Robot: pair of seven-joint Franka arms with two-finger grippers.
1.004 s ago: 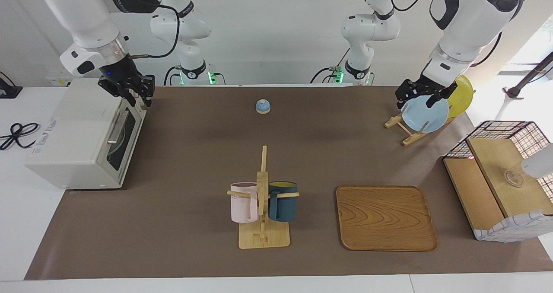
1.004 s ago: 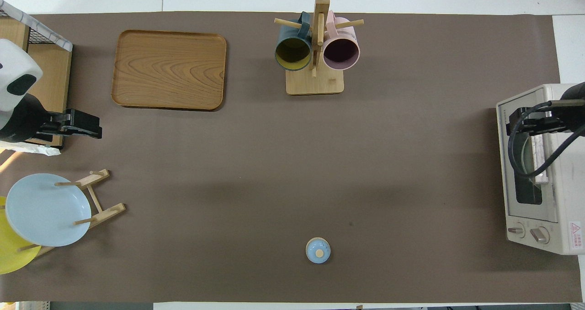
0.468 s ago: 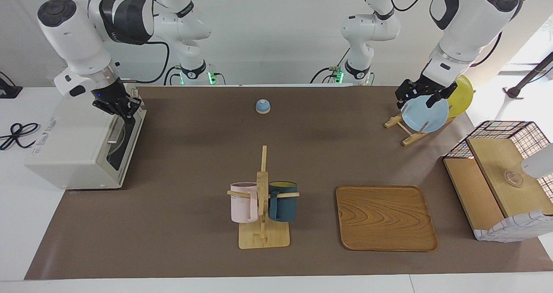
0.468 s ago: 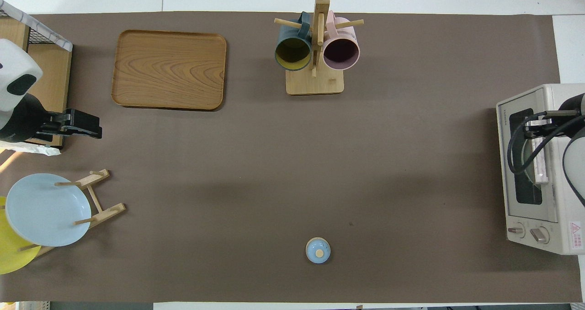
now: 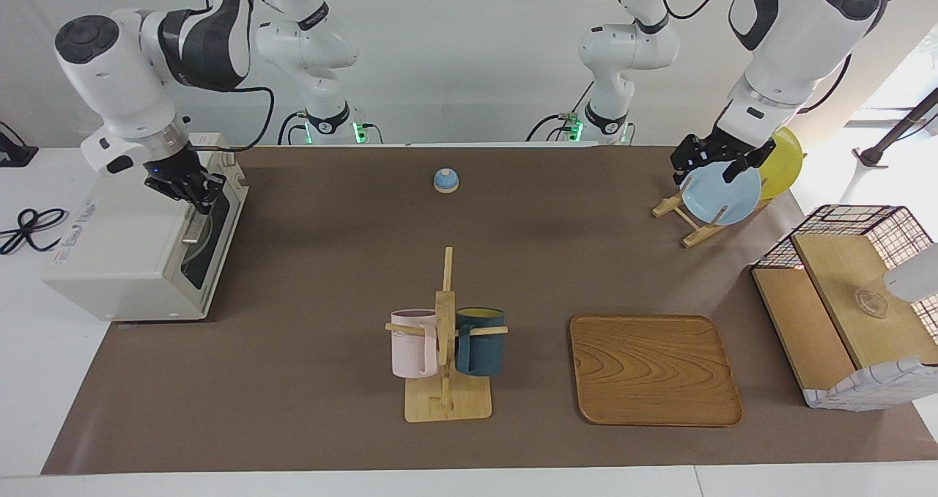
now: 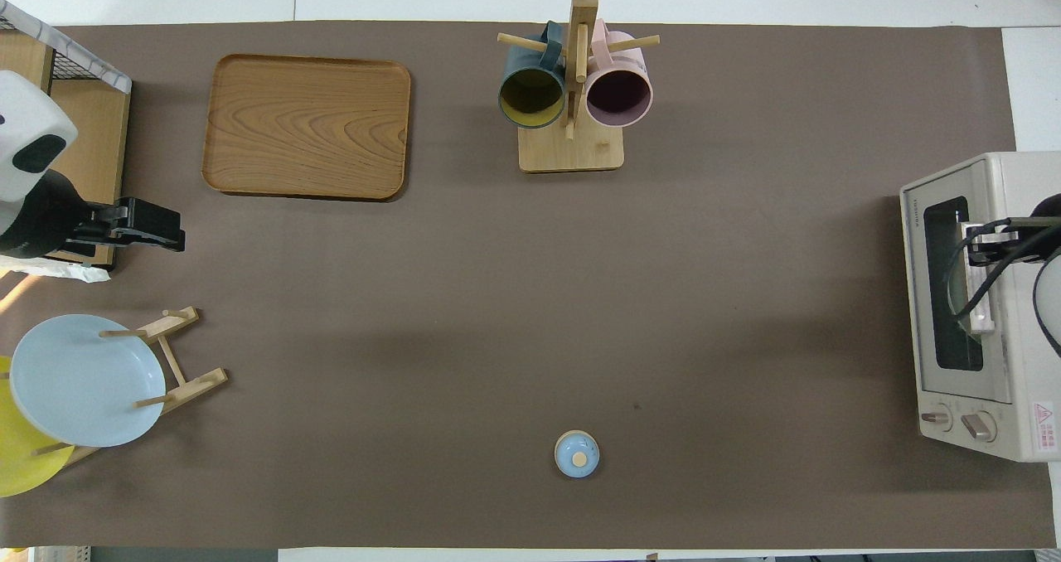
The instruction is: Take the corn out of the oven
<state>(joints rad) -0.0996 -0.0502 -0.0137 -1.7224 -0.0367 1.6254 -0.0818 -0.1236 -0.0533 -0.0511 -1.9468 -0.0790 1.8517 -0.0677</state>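
Cream-white oven (image 5: 139, 244), door shut (handle under right pincer (image 5: 196, 198))

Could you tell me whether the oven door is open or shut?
Shut: the oven door lies flush with its front, right claw at the handle.

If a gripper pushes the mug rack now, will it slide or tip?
Likely tip rather than slide: the mug rack has a tall post on a small flat base. Its two mugs hang high on pegs, so it is probably top-heavy, and they might swing or slip off.
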